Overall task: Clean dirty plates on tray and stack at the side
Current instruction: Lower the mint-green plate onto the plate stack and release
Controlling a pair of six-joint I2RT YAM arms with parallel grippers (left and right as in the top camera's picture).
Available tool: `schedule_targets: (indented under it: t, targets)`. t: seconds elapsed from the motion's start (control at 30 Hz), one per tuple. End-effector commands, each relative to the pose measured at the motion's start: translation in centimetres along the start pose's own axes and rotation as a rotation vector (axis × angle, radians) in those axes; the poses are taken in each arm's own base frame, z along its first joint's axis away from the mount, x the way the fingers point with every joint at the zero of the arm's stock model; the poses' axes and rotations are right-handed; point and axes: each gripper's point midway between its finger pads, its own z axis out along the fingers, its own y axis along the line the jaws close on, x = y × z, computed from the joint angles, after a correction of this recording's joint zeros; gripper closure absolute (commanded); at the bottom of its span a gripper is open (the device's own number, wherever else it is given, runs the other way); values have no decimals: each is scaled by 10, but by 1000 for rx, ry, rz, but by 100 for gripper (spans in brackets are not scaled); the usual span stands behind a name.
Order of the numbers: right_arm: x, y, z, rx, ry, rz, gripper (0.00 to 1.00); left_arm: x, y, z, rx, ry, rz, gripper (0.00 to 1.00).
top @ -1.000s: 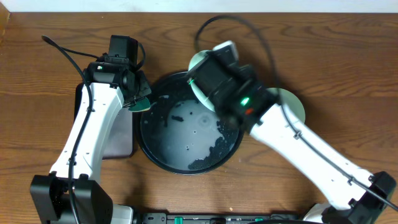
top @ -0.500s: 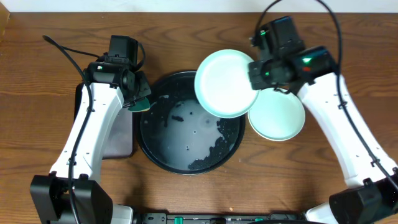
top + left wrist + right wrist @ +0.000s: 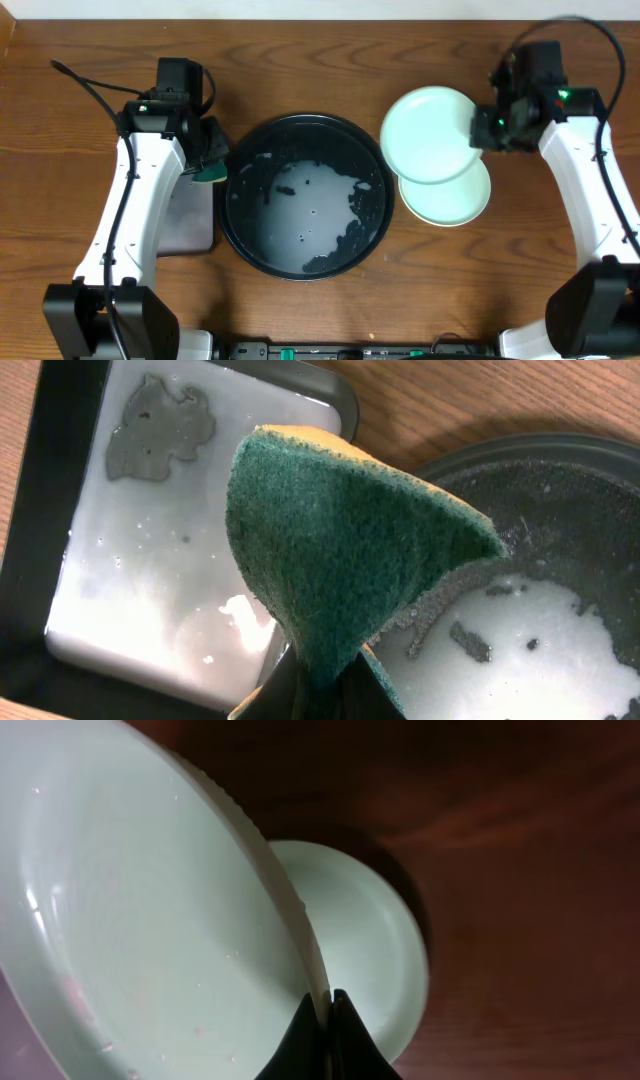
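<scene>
While the right gripper (image 3: pixel 482 136) is clamped on the right-hand rim of a light mint round plastic plate (image 3: pixel 430 134), that plate hangs in the upper right of the overhead view. In the right wrist view its edge runs slantwise up from between the two closed fingers (image 3: pixel 308 1032). Its lower edge overlaps the top of a second pale round plate (image 3: pixel 448 200), which lies flat on the brown wooden table (image 3: pixel 330 60). Whether the two plates touch cannot be told. The held plate's left edge sits just beside the right rim of the large round black tray (image 3: pixel 300 122), with a thin strip of wood showing between them. The tray fills the middle of the frame and carries white suds and dark crumbs; no plate lies in it. Bare wood shows along the top of the frame, at the far left, and below the resting plate at lower right.

The left gripper (image 3: pixel 208 168) is closed on a folded green scouring sponge with a yellow back (image 3: pixel 340 550). It hangs over the gap between the round tray's left rim and the right edge of a small black rectangular tray (image 3: pixel 25 530), which holds a milky film of liquid. The sponge is pinched at its lower end and its free edges flare upward.
</scene>
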Motion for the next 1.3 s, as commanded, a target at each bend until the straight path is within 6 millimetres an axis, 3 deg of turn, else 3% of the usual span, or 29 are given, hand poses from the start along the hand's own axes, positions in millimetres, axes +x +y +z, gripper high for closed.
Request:
schedule_targets:
  t: [0.0,0.13,0.4,0.67,0.87,0.93,1.0,1.13,1.27]
  targets:
    - [11,-23,12,5,11,103,99,-5,2,-4,-6,-18,19,93]
    - [21,-39,29,2,16,143,99,-5,2,-4,-6,-19,19,93]
    - [45,-41,51,-6,59,148,99,-5,2,-4,-6,-18,45,93]
    - [65,-33,57,-9,124,129,93,-4,7,-4,-15,-6,90,92]
    - [77,-29,55,-4,173,120,87,-1,26,-3,-42,29,88,92]
    - [79,-29,55,-3,182,122,83,-1,33,-3,-50,37,73,92]
    - [80,-29,54,-2,186,122,72,-1,40,-2,-58,43,58,93]
    - [77,-28,48,-1,191,122,57,-3,52,-2,-70,50,39,93]
    - [65,-25,34,-3,178,121,54,-4,61,-1,-78,51,21,92]
